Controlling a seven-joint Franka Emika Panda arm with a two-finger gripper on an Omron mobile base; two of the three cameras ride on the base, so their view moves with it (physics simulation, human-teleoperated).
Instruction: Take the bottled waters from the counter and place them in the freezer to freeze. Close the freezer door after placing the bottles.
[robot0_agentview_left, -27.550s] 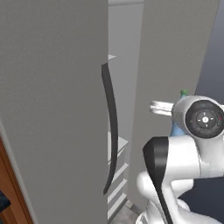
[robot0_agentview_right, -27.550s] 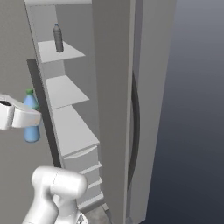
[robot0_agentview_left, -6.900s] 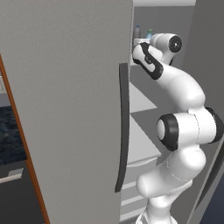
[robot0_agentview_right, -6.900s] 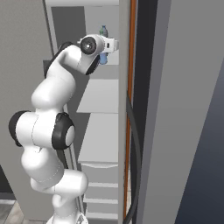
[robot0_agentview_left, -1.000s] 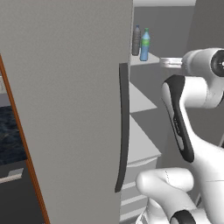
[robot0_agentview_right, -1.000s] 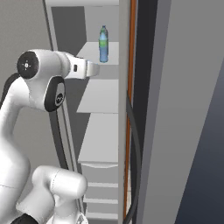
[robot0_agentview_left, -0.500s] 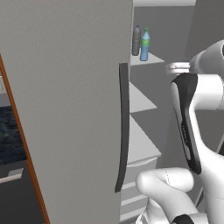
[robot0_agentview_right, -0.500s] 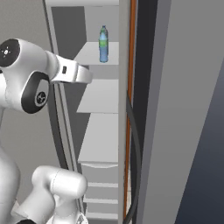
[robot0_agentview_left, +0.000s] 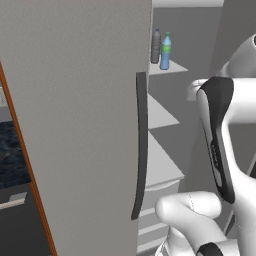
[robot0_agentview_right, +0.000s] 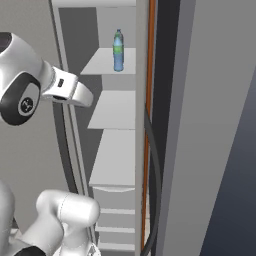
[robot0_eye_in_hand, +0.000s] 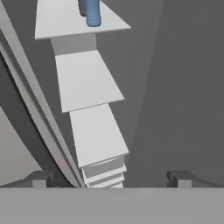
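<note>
Since a second ago the white arm has drawn back from the shelf; both bottles, the pale blue green-capped plastic bottle (robot0_agentview_left: 165, 51) and the grey-clear dark-capped one (robot0_agentview_left: 155, 46), stand at 12 o'clock on the top white shelf (robot0_agentview_right: 102, 62); the two-finger gripper (robot0_eye_in_hand: 109, 178) is spread wide and empty; only the tall flat grey freezer door (robot0_agentview_right: 220, 130) is left to close.

Flat even rendered light, soft shadows, slightly blurry

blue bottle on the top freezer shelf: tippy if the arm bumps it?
Probably. The pale blue bottle is tall and narrow and stands upright on a smooth white shelf, so a high nudge could topple it. The grey bottle stands right beside it and might go too.
</note>
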